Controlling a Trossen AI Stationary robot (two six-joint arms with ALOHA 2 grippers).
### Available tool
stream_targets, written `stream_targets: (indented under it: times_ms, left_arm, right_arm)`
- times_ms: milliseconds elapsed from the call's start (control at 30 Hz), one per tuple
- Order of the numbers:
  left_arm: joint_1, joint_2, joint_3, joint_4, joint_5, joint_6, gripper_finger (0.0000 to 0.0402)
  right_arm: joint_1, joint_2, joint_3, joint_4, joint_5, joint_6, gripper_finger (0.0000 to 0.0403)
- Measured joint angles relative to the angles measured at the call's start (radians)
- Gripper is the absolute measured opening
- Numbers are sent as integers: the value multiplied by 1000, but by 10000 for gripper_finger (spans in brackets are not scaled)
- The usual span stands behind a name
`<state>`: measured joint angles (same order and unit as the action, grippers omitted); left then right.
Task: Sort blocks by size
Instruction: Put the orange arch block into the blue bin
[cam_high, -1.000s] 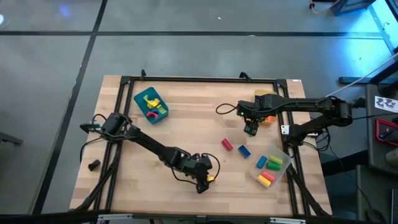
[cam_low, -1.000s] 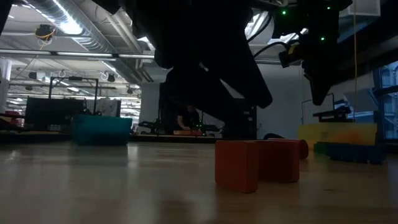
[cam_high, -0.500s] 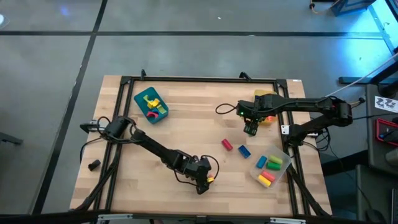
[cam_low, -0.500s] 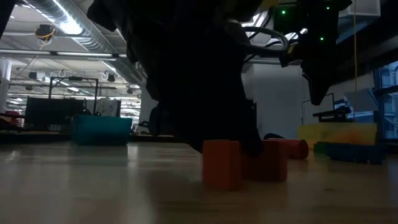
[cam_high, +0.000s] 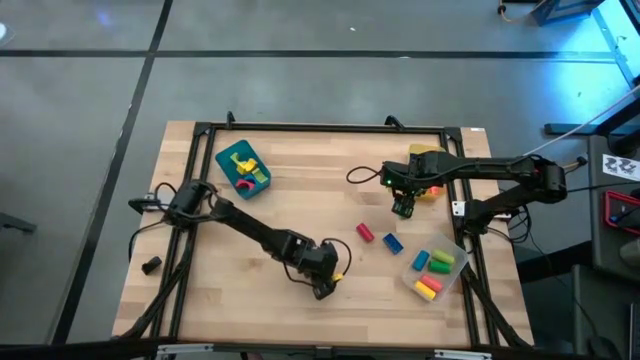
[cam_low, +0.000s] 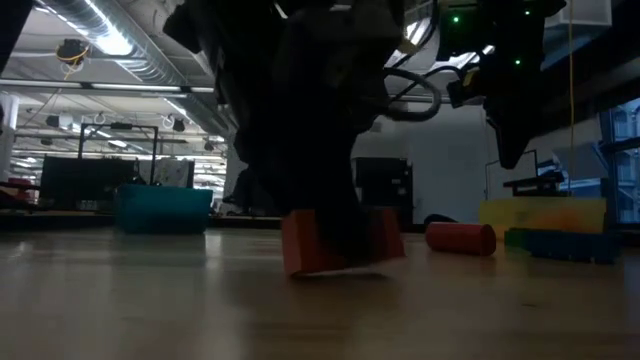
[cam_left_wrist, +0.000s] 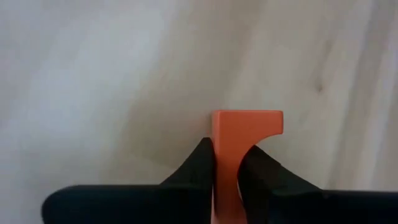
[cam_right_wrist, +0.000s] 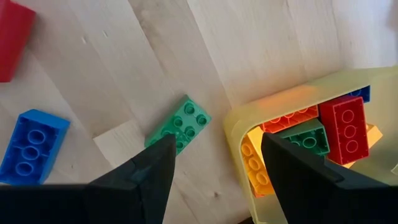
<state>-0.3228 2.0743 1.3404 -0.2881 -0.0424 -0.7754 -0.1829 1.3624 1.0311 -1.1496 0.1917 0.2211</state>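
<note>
Tilted just off the worktop (cam_high: 250, 220) at lower centre of the high view, the orange arch block (cam_left_wrist: 245, 134) is pinched by one leg between the left gripper (cam_high: 322, 285) fingers, closed tight; the right gripper (cam_high: 402, 210), fingers parted and empty, hangs well apart at centre right

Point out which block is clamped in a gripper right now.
The orange arch block, pinched between the left gripper's fingers; the red cylinder and blue brick lie loose on the table.
</note>
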Motion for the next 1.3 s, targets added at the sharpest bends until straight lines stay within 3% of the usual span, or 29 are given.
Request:
stream_targets:
  times_ms: [200, 367, 667, 800, 1067, 1300]
  left_arm:
    - [77, -86, -5, -100, -16, 67, 32]
    - [165, -192, -4, -303, -70, 185, 32]
    - [377, -380, -3, -711, -349, 302, 34]
    - [476, -417, -3, -831, -422, 316, 33]
    - [634, -415, -10, -1015, -432, 312, 44]
    - [683, -415, -10, -1001, -430, 384, 61]
  right_arm:
    - [0, 0, 36, -5, -3, 0, 237]
    - [0, 0, 80, -2, -26, 1, 237]
    - [0, 0, 92, 98, -165, 47, 237]
    - [0, 0, 92, 182, -245, 48, 237]
    - [0, 0, 92, 323, -290, 48, 237]
    - [0, 0, 92, 338, -290, 48, 237]
